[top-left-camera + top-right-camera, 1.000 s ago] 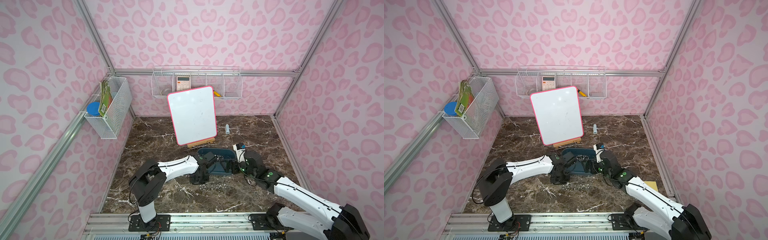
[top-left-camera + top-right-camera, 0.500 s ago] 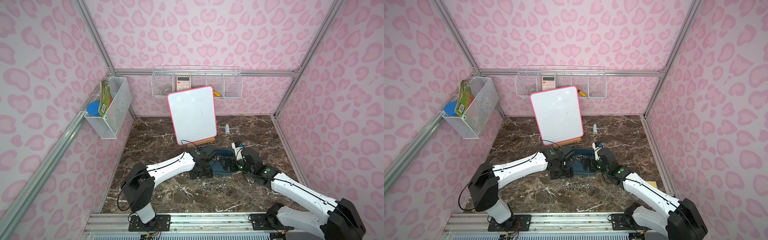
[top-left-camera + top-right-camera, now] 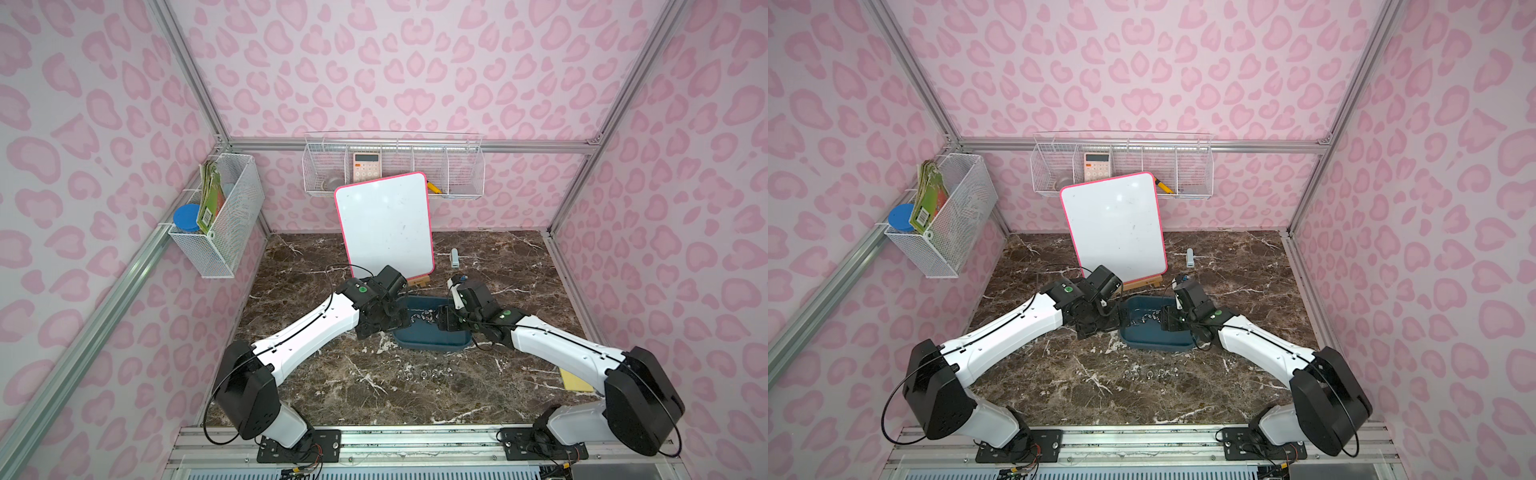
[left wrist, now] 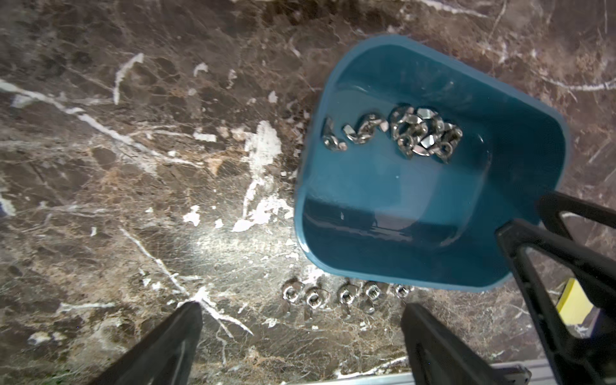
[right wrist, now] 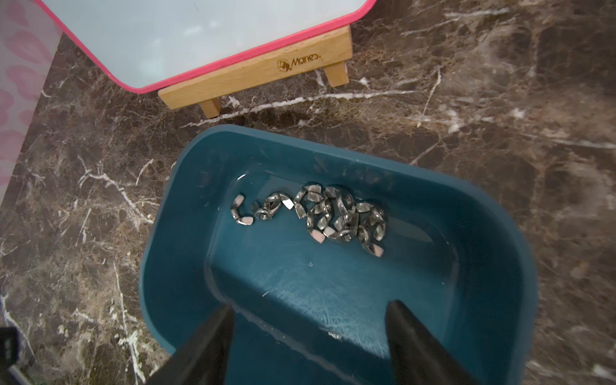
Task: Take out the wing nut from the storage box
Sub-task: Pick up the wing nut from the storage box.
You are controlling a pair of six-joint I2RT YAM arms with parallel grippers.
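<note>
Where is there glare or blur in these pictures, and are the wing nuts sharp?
Left wrist view: a glare patch on the table, and the rim of the box slightly smeared. Right wrist view: the wing nuts are sharp, with a pale sheen on the box floor. In both top views: faint light spots on the whiteboard.

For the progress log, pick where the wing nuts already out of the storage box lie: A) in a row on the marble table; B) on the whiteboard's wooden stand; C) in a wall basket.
A: the left wrist view shows the wing nuts lined up on the marble table just outside the storage box.
</note>
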